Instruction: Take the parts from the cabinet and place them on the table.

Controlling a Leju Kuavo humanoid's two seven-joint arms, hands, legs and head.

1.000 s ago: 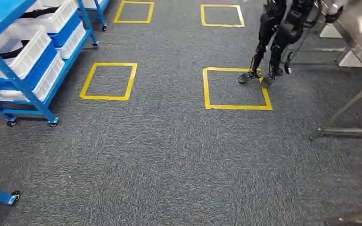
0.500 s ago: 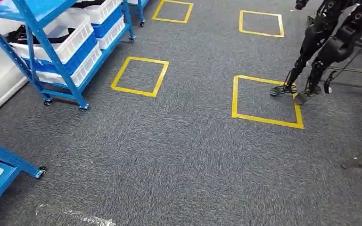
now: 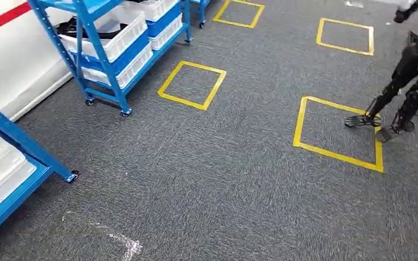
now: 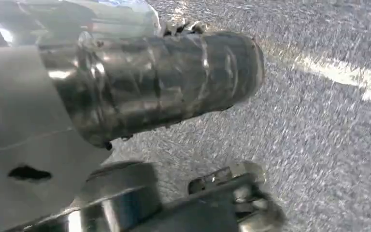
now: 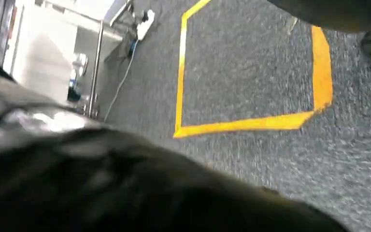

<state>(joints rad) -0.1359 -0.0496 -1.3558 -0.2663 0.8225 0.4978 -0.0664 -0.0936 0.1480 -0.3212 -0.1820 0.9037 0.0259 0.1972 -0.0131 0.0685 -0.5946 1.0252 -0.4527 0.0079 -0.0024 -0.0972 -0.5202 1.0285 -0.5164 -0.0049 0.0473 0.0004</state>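
Because both wrist views are smeared with blur, I cannot tell how the fingers lie. The left hand (image 4: 154, 82) reads as a silvery ribbed shape with darker bits beyond it. The right hand (image 5: 101, 183) is a dark, unfocused mass. Nothing can be made out in either one. Past both hands lies grey carpet (image 3: 196, 179), and a yellow taped square (image 5: 246, 124) sits out beyond the right hand.

Well away from the fingers, ahead and off to the left hand's side, stands the blue cabinet (image 3: 100, 60) on castors. Its white bins (image 3: 122, 32) are stacked on shelves, and the dark parts (image 3: 87, 28) lie in the upper bin. They look like black looped or strap-like pieces, so probably light and somewhat floppy, though they are too small to be sure. A grasp around the middle of one piece, lifting straight up over the bin wall, seems safest, since a loose end could snag on the rim.

Another blue rack (image 3: 27, 149) stands nearer on the left. A second dark robot (image 3: 408, 81) stands far off to the right.
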